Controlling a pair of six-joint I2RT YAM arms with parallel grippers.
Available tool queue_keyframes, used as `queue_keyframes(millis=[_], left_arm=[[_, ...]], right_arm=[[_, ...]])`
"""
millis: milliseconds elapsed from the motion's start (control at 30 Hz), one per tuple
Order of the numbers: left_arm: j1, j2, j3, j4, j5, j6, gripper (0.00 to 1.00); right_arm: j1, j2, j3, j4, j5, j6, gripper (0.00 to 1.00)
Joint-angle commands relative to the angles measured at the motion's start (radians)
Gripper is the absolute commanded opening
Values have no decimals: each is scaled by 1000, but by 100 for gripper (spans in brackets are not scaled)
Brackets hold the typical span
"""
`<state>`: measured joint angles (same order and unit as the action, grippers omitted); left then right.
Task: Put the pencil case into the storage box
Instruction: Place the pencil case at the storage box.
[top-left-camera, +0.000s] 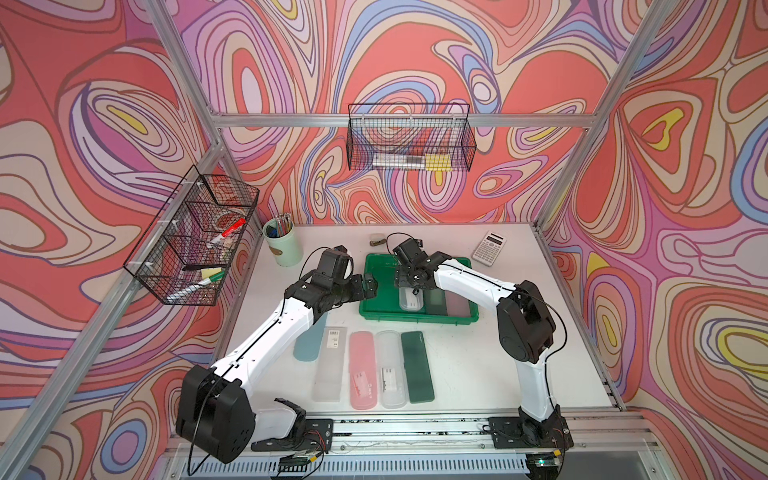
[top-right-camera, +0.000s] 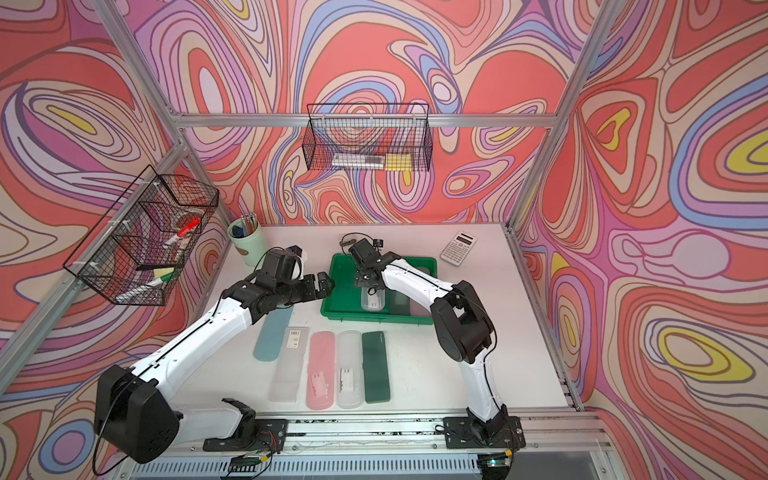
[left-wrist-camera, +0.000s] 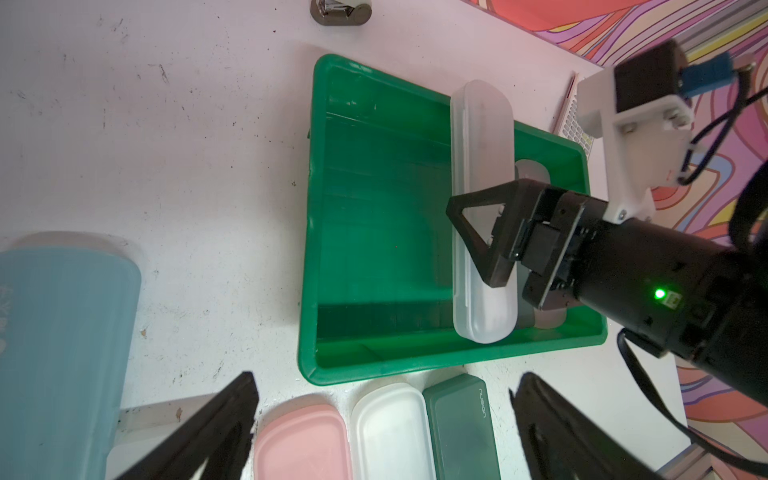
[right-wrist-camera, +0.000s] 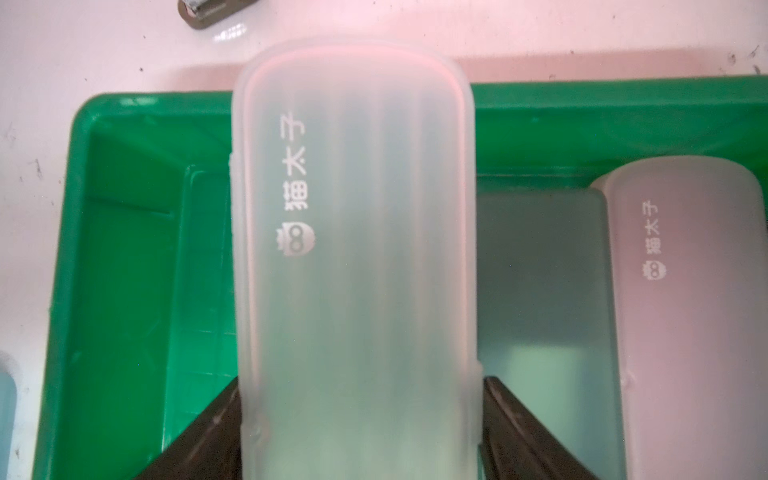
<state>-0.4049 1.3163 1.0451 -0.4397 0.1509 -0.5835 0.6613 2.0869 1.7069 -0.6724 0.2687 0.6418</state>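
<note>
The storage box (top-left-camera: 415, 320) (top-right-camera: 374, 319) is a shallow bright green tray in the middle of the table. My right gripper (top-left-camera: 409, 286) (top-right-camera: 368, 284) (right-wrist-camera: 359, 386) is shut on a frosted white pencil case (top-left-camera: 411, 301) (left-wrist-camera: 482, 137) (right-wrist-camera: 353, 249), gripping its long sides. It holds the case lengthwise over the box, with the far end above the far rim (right-wrist-camera: 124, 116). A grey-green case (right-wrist-camera: 540, 270) and a pinkish case (right-wrist-camera: 685, 291) lie in the box beside it. My left gripper (top-left-camera: 368, 286) (top-right-camera: 326, 284) (left-wrist-camera: 386, 378) is open and empty at the box's left edge.
Several pencil cases lie in a row in front of the box, among them a pink one (top-left-camera: 363, 370) and a dark green one (top-left-camera: 417, 365). A calculator (top-left-camera: 489, 247), a pen cup (top-left-camera: 282, 245) and a stapler (top-left-camera: 377, 241) stand at the back. Black wire baskets (top-left-camera: 409, 139) hang on the walls.
</note>
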Motion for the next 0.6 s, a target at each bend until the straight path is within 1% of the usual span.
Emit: queue_keyframes(millis=[0, 200, 367, 567], left_arm=[[4, -14, -24, 22, 5, 5, 99], [4, -16, -51, 46, 35, -17, 99], [3, -28, -78, 58, 43, -30, 99], [3, -31, -82, 55, 44, -28, 99]], right_arm=[[-6, 40, 35, -4, 38, 24, 44], [-6, 44, -34, 46, 42, 71, 44], [-6, 69, -34, 44, 47, 59, 45], [-6, 102, -19, 37, 42, 29, 53]])
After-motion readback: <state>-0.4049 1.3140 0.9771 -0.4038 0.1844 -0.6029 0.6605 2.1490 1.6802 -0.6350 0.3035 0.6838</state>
